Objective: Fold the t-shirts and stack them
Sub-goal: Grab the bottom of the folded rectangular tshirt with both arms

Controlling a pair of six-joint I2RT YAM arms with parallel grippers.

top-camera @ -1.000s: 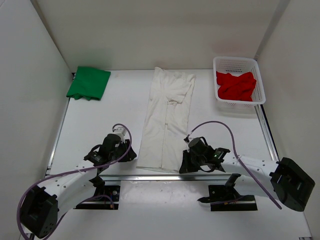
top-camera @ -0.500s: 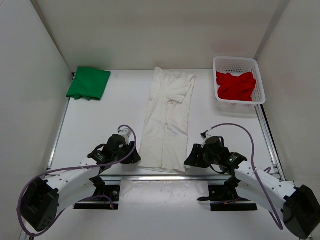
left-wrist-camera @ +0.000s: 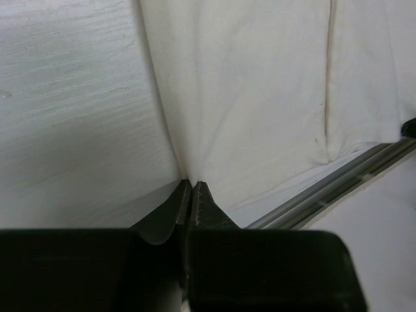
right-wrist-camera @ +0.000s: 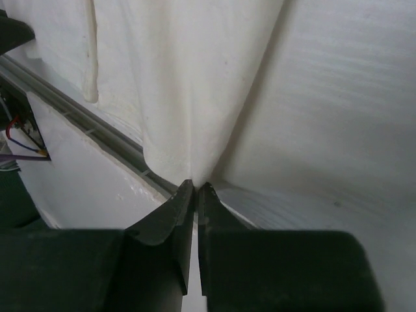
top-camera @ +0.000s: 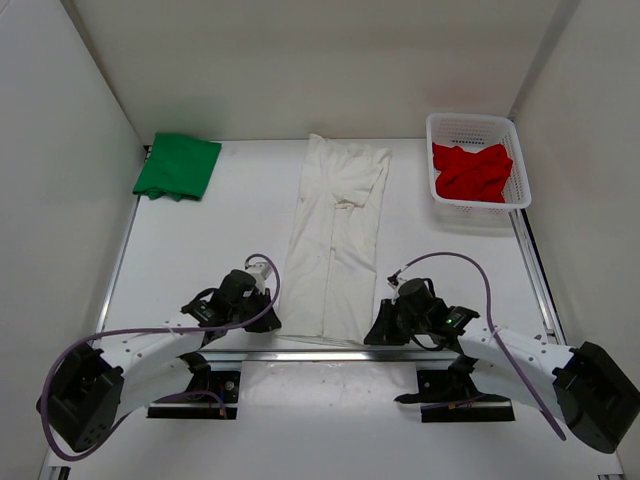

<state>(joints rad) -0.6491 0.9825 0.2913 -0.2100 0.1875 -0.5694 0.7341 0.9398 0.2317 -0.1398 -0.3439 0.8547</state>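
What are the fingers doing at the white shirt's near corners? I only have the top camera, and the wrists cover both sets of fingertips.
Observer: The left gripper is pinched shut on the white t-shirt at its near left corner, and creases fan out from the tips.
Operator: And the right one?
Observer: The right gripper is shut on the near right corner, with the cloth puckered into its tips.
Operator: Does the hem hang over the table edge?
Observer: The left wrist view shows the hem ending just short of the metal rail, with a thin strip of table between them.
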